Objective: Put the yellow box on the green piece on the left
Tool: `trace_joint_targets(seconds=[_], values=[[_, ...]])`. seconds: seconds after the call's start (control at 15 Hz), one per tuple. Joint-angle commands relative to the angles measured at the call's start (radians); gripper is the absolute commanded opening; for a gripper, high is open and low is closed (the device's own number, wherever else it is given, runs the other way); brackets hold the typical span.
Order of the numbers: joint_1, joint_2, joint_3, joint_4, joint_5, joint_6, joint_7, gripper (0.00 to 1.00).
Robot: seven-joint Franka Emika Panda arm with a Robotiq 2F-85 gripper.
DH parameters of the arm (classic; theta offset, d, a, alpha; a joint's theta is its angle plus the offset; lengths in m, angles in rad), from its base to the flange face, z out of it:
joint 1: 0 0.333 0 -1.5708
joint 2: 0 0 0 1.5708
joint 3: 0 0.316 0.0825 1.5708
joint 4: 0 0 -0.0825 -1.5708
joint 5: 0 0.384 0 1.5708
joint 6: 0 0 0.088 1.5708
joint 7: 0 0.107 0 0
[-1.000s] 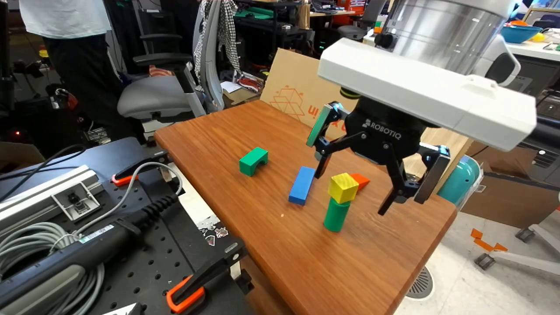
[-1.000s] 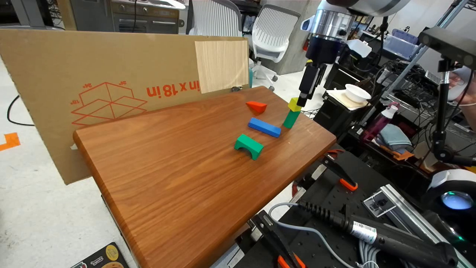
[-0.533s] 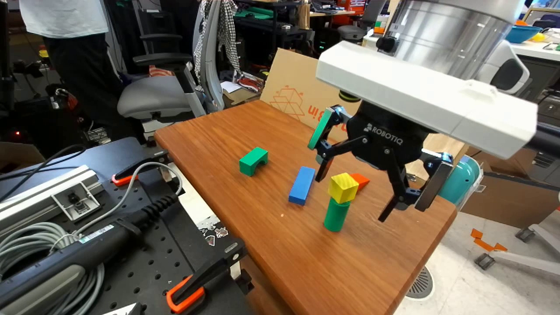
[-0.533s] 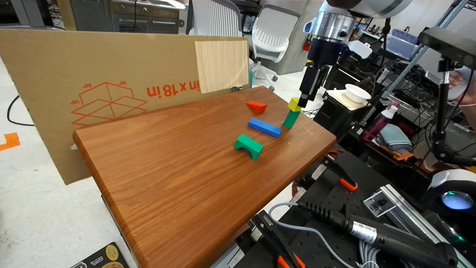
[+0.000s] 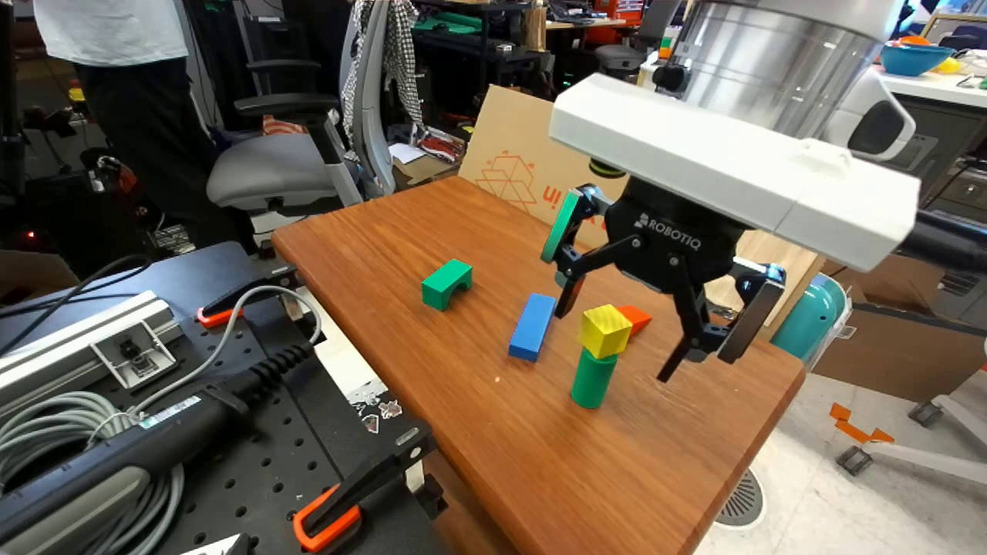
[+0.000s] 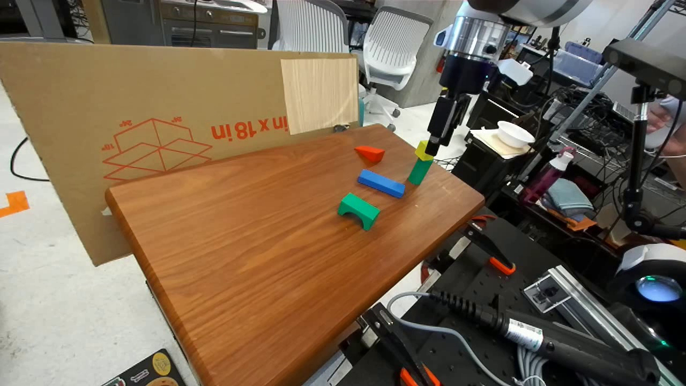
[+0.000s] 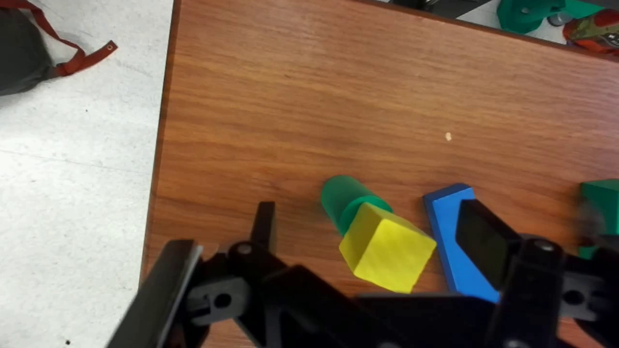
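Note:
The yellow box (image 5: 604, 333) sits on top of an upright green cylinder (image 5: 593, 381) in both exterior views (image 6: 421, 150). In the wrist view the yellow box (image 7: 396, 253) shows between the spread fingers, tilted in perspective. My gripper (image 5: 613, 346) is open and empty, its fingers on either side of the yellow box; no contact is visible. In an exterior view a fingertip (image 6: 431, 154) overlaps the box's edge. The green piece (image 5: 446, 287), a low arch-shaped block, lies apart on the table. It also shows in an exterior view (image 6: 359, 207) and at the wrist view's right edge (image 7: 602, 200), partly hidden by the gripper.
A flat blue bar (image 5: 532, 327) lies between the cylinder and the green piece. A red-orange wedge (image 6: 370, 154) lies behind the yellow box. The stack stands near one end of the wooden table (image 6: 241, 257). A cardboard sheet (image 6: 225, 91) stands along the table's long edge.
My open gripper dips slightly, then shifts a little sideways near the yellow box. The box, cylinder and other blocks have not moved.

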Motion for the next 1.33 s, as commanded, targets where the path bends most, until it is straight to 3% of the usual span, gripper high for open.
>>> trace_joint_targets(seconds=[0.0,0.47,0.93,1.27], values=[[-0.004,0.008,0.013,-0.007,0.013,0.030,0.003,0.64],[0.002,-0.015,0.004,-0.032,-0.022,0.055,0.002,0.09],[0.015,-0.086,0.013,-0.092,-0.058,0.058,-0.021,0.09],[0.027,-0.227,0.072,-0.222,0.018,0.063,-0.130,0.09]])
